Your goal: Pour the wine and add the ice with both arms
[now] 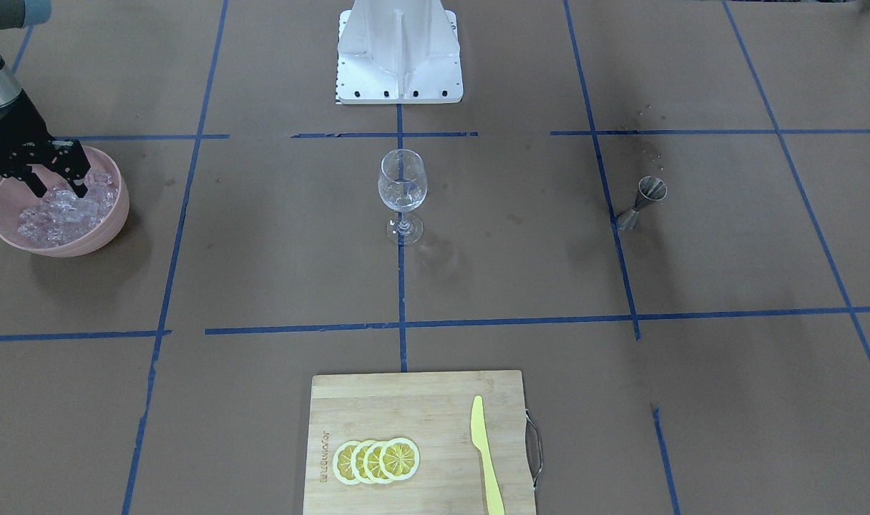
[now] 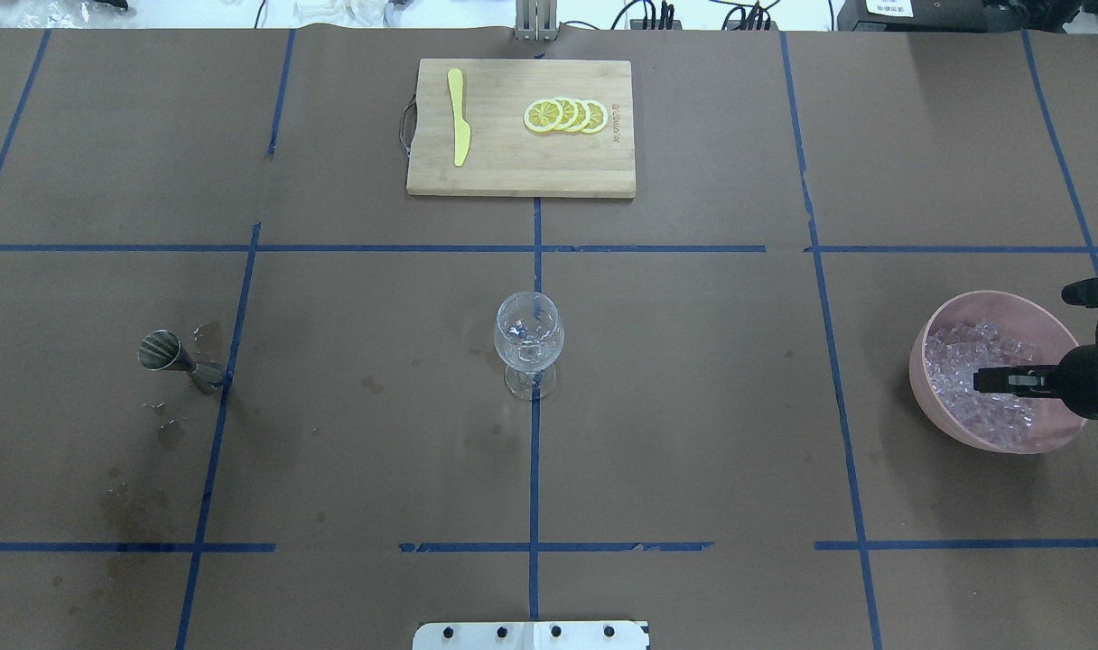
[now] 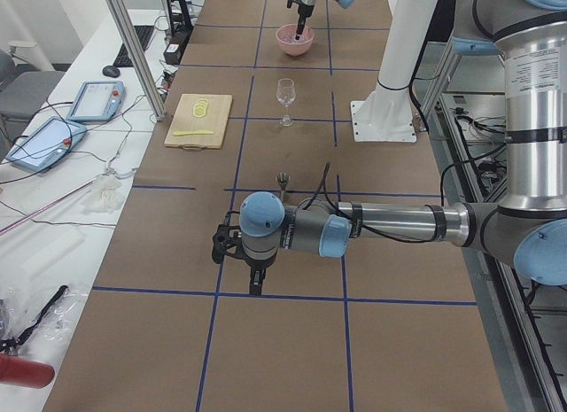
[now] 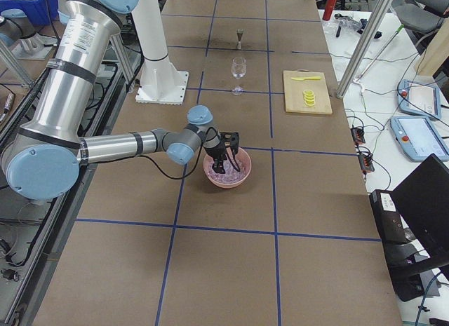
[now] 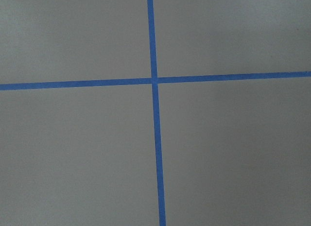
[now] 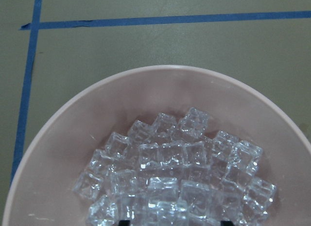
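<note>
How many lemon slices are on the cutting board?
4 lemon slices, overlapping in one row on the wooden cutting board, left of the yellow knife in the front-facing view. Only the end slice shows whole; another could hide underneath.

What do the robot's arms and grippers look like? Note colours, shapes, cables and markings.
The left arm and right arm are silver-grey round tubes with light-blue joint caps. A thin black cable runs along each forearm. The left gripper and right gripper are black and two-fingered; the right shows small white markings.
</note>
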Action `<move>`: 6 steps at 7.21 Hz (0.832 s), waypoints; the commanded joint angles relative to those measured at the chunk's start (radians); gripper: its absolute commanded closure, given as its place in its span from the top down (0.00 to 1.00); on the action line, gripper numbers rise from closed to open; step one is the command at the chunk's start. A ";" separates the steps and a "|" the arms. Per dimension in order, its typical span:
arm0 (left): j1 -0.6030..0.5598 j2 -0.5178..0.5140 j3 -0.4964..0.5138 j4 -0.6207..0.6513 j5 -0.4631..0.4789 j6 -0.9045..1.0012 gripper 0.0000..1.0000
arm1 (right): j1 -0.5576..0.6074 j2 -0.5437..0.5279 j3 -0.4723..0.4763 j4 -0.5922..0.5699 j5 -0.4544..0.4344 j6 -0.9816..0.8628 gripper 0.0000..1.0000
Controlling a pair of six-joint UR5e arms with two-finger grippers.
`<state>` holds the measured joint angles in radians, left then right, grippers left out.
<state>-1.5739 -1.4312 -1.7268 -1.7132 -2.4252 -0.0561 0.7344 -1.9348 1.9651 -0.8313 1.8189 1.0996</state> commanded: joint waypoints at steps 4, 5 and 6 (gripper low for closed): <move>0.000 0.000 0.004 -0.002 0.000 0.002 1.00 | 0.002 0.013 0.014 -0.002 0.002 -0.020 0.00; 0.000 0.000 0.006 0.000 0.000 0.002 1.00 | 0.006 0.029 0.035 -0.003 0.008 -0.053 0.00; 0.000 0.000 0.003 0.000 0.000 0.001 1.00 | 0.013 0.055 0.067 -0.008 0.022 -0.067 0.00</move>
<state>-1.5739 -1.4312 -1.7227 -1.7138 -2.4253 -0.0542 0.7405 -1.9059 1.9989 -0.8349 1.8273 1.0547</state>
